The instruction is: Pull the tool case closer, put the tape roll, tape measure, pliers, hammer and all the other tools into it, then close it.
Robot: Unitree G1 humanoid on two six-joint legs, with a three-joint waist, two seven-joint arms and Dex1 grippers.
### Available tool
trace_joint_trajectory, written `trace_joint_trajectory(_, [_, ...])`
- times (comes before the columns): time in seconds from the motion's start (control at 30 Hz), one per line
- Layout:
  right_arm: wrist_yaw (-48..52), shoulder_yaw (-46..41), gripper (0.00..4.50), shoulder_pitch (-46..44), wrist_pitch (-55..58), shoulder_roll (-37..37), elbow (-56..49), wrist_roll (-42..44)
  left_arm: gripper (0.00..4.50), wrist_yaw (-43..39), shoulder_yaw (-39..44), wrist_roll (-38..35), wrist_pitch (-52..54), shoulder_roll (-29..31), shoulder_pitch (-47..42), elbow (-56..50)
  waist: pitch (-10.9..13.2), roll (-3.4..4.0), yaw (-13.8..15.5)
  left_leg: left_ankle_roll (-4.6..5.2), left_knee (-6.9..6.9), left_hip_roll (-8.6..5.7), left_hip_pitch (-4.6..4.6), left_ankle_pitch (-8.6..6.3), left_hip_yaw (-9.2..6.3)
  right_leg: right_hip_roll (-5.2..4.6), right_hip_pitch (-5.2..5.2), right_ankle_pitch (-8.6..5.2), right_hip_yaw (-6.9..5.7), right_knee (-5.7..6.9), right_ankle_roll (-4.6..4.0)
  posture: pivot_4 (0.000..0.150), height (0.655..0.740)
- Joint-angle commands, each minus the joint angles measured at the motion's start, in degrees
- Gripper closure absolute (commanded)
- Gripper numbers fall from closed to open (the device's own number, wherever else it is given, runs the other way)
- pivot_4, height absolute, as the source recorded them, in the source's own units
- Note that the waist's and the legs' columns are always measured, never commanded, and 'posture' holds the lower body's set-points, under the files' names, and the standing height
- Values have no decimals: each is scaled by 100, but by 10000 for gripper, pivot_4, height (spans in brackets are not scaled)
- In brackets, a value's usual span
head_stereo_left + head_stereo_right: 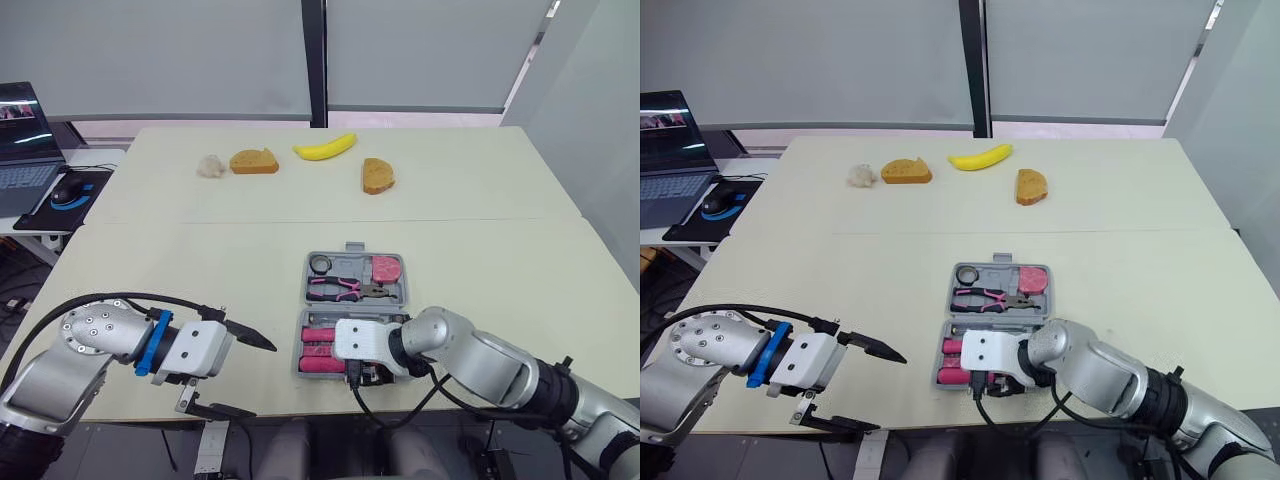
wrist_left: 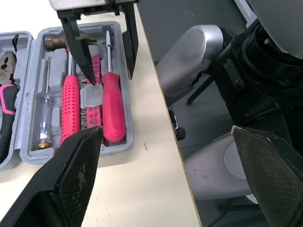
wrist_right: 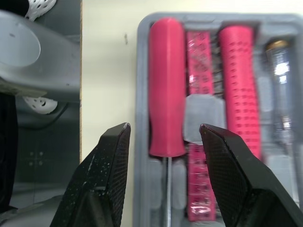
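The grey tool case (image 1: pixel 308 268) lies open near the table's front edge. Its far half holds a tape roll (image 1: pixel 320 263), pink-handled pliers (image 1: pixel 338 289) and a red tape measure (image 1: pixel 386 268). In the near half lie a hammer (image 2: pixel 70 104) with a pink handle, a red screwdriver (image 3: pixel 166 85) and a clear-handled screwdriver (image 2: pixel 43 118). My right gripper (image 3: pixel 163 130) hovers open just over the red screwdriver's handle, holding nothing. To the left of the case, my left gripper (image 1: pixel 262 378) stands open and empty at the table's front edge.
At the back of the table lie a banana (image 1: pixel 325 148), two bread pieces (image 1: pixel 253 161) (image 1: pixel 377 175) and a white lump (image 1: pixel 210 166). A laptop (image 1: pixel 25 140) and mouse (image 1: pixel 68 187) sit on a side desk to the left.
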Motion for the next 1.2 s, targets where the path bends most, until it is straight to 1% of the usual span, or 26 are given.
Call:
trace_joint_trajectory(0.03, [136,-492,20093,51,-149,-43,-411,279,0,20,16,-77,-2,-26,-103,-102,0,0,-1,0,0,0,0,0,0,0,1,0,0,0,0,1500,7400])
trace_joint_trajectory(0.13, [185,-762,20093,384,-454,-138,-513,429,0,24,-25,-64,-23,-69,-174,-59,0,0,6,0,0,0,0,0,0,0,6,0,0,-1,0,1500,7400])
trace_joint_trajectory(0.2, [141,-905,23551,615,-701,-128,-485,470,0,21,-38,-58,-33,-82,-202,-36,0,-1,6,0,0,-1,0,0,0,-1,10,0,-1,-1,0,1500,7400])
trace_joint_trajectory(0.23, [137,-940,24516,702,-780,-129,-471,479,0,18,-39,-57,-39,-85,-207,-29,0,-1,0,0,0,-1,0,0,2,0,10,0,2,-1,0,1500,7400])
trace_joint_trajectory(0.43, [58,-878,39324,932,-1041,-61,-255,323,0,-9,-36,-53,-61,-70,-201,-10,0,-1,-11,0,-1,1,0,0,2,2,19,0,2,2,0,1500,7400])
trace_joint_trajectory(0.5, [31,-828,43545,967,-1108,-21,-164,261,0,-15,-40,-50,-61,-66,-208,-5,0,0,-10,0,0,1,0,0,2,2,19,0,2,1,0,1500,7400])
trace_joint_trajectory(0.53, [5,-821,44713,987,-1131,11,-117,234,0,-20,-42,-46,-61,-65,-213,1,0,-1,-10,0,0,0,0,0,2,1,19,0,2,1,0,1500,7400])
trace_joint_trajectory(0.67, [-55,-719,44713,1079,-1326,52,128,82,0,-55,-53,-7,-92,-58,-254,53,0,0,-9,0,0,1,1,0,2,1,18,0,1,1,0,1500,7400])
trace_joint_trajectory(0.8, [-148,-695,44713,1277,-1560,138,597,-78,0,-82,-76,21,-98,-71,-309,103,0,-1,-8,0,0,0,0,0,2,1,18,0,2,1,0,1500,7400])
trace_joint_trajectory(0.93, [11,-479,44713,1430,-1896,69,972,-265,0,-99,-107,43,-118,-85,-337,137,-1,-1,-11,0,0,1,2,0,2,2,19,0,2,2,0,1500,7400])
trace_joint_trajectory(1.2, [-12,-607,44713,1606,-2002,181,1134,-324,0,-41,-111,13,-84,-54,-251,59,-8,-5,-10,0,0,5,8,0,1,6,19,0,1,2,0,1500,7400])
